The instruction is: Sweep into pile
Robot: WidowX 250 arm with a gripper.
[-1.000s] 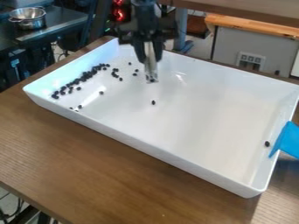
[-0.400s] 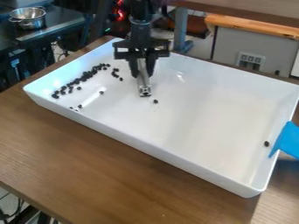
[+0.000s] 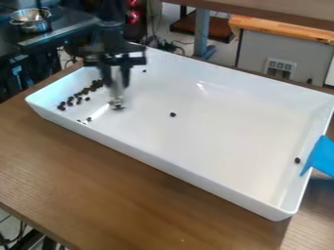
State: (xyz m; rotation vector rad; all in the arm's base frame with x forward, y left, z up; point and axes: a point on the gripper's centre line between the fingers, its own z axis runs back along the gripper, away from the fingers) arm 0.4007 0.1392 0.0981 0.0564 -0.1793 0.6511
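Dark bits point(image 3: 85, 91): most sit in a loose slanting line inside the white tray point(image 3: 170, 165), along its left end in view. A few lie near the front wall below that line. Singles: one right of the gripper point(image 3: 116, 84) on the open floor, one by the far wall, one near the right end beside the blue item point(image 3: 321, 156).

Gripper's over the left part of the tray, fingers closed around a silvery strip-like tool point(image 3: 117, 100). Tool points down, low end at the tray floor just right of the line; can't tell if it touches.

Blue item overlaps the tray's right rim in view. Tray's on a brown wood table point(image 3: 98, 185). Behind, upper left: metal pot point(image 3: 31, 20) on a dark counter point(image 3: 65, 31). Upper right: grey cabinet point(image 3: 258, 51) with a wood top.
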